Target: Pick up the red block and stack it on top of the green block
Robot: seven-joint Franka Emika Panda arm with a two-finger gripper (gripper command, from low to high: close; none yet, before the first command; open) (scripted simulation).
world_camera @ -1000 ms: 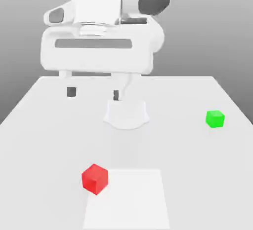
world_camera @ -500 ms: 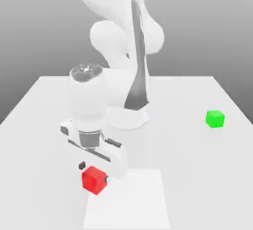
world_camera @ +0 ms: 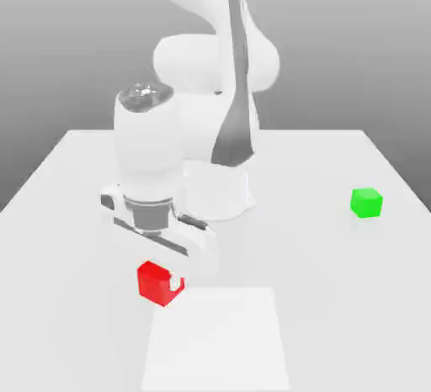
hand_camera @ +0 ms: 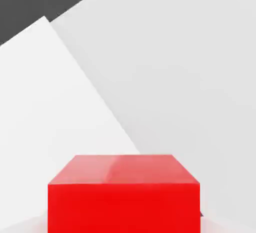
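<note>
White matte table (world_camera: 337, 281), paler square patch (world_camera: 219, 340), grey backdrop; end effector (world_camera: 160, 285) clamped on red block (world_camera: 152, 281)

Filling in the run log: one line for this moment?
phase: lift | gripper: shut on red block | green block: apart, untouched

No readable txt, labels, brands or nos. anywhere; all surfaces plain.
</note>
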